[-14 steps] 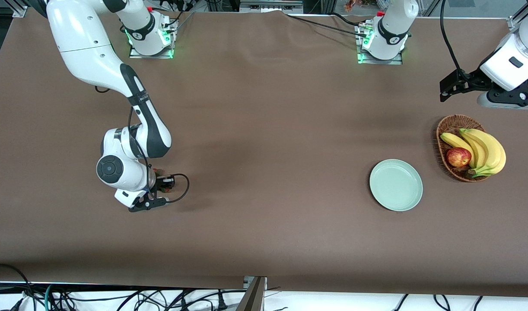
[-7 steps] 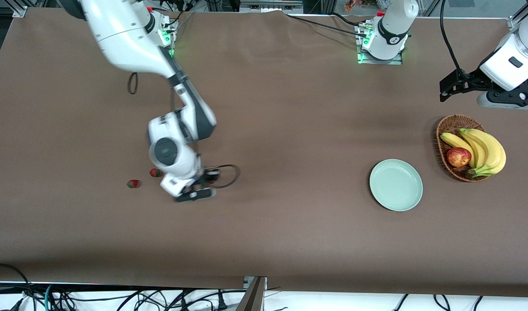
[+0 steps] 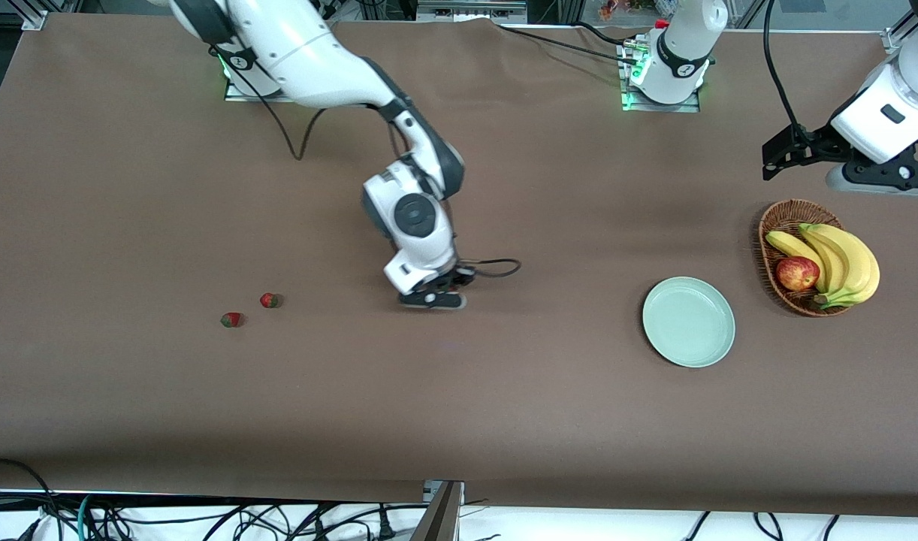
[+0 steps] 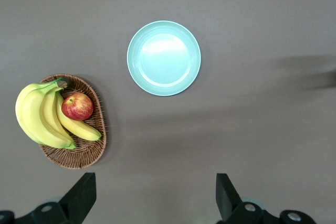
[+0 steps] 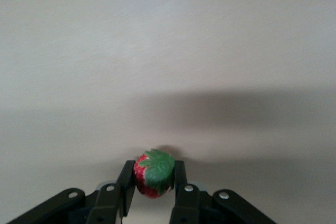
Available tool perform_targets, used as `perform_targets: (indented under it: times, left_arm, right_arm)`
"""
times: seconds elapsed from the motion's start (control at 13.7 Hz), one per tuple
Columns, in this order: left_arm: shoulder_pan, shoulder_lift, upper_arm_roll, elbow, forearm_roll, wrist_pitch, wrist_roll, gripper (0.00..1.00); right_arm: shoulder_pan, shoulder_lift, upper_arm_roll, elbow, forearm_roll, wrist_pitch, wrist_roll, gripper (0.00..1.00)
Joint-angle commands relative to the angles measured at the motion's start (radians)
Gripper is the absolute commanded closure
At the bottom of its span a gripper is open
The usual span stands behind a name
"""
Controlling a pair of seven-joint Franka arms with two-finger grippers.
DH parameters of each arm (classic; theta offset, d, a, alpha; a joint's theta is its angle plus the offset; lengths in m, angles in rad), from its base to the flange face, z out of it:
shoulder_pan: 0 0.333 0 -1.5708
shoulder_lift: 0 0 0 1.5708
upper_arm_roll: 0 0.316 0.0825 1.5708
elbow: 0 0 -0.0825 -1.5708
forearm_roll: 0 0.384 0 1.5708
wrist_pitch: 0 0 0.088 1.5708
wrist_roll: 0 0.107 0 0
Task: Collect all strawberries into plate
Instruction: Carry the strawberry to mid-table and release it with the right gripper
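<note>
While the right hand (image 3: 438, 294) hangs over bare brown worktop (image 3: 504, 391), its two fingers (image 5: 126, 184) are pressed closed against a held strawberry (image 5: 153, 173), the berry's green cap turned toward the wrist camera. Two more strawberries lie on the worktop well away from that hand, toward the right arm's end: the first loose strawberry (image 3: 269, 300) and, just beside it and slightly nearer the front camera, the second loose strawberry (image 3: 232, 320). The two sit close together but apart.

The plate (image 3: 688, 321) lies well apart from the right hand, toward the left arm's end of the worktop, and nothing rests on it. Next to the plate, still closer to that end, a wicker basket (image 3: 779, 214) holds a bunch of bananas (image 3: 842, 259) and an apple (image 3: 796, 273).

The left hand (image 4: 155, 195) waits high up over the worktop near the basket, its fingers spread wide apart and holding nothing; its wrist view looks down on the plate and basket.
</note>
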Motion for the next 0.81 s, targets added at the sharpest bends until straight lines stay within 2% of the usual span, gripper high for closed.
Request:
perform_targets:
  times: [0.0, 0.07, 0.15, 0.22, 0.44, 0.59, 0.73]
  left_arm:
    - [-0.005, 0.028, -0.006, 0.057, 0.030, -0.018, 0.007, 0.00]
    - [-0.008, 0.034, -0.008, 0.057, 0.037, -0.016, 0.007, 0.00]
    - [-0.007, 0.034, -0.009, 0.058, 0.045, -0.012, 0.014, 0.00]
    - [-0.005, 0.042, -0.008, 0.060, 0.045, -0.005, 0.014, 0.00]
    - [-0.005, 0.072, -0.006, 0.068, 0.047, -0.018, 0.002, 0.00]
    - [-0.008, 0.086, -0.009, 0.068, 0.031, -0.044, -0.015, 0.00]
    - [-0.010, 0.107, -0.029, 0.064, -0.011, -0.045, -0.122, 0.00]
  right_arm:
    - [0.035, 0.038, -0.012, 0.060, 0.007, 0.029, 0.055, 0.86]
    - [0.038, 0.036, -0.012, 0.058, 0.007, 0.026, 0.057, 0.86]
    - [0.037, 0.032, -0.013, 0.060, 0.005, 0.020, 0.051, 0.52]
    - [0.037, 0.027, -0.023, 0.058, -0.001, 0.017, 0.046, 0.01]
    - [0.008, -0.034, -0.055, 0.063, -0.004, -0.087, 0.010, 0.00]
    - [-0.081, -0.097, -0.060, 0.061, 0.004, -0.217, -0.178, 0.00]
    - [-0.158, -0.135, -0.069, 0.052, 0.007, -0.313, -0.350, 0.00]
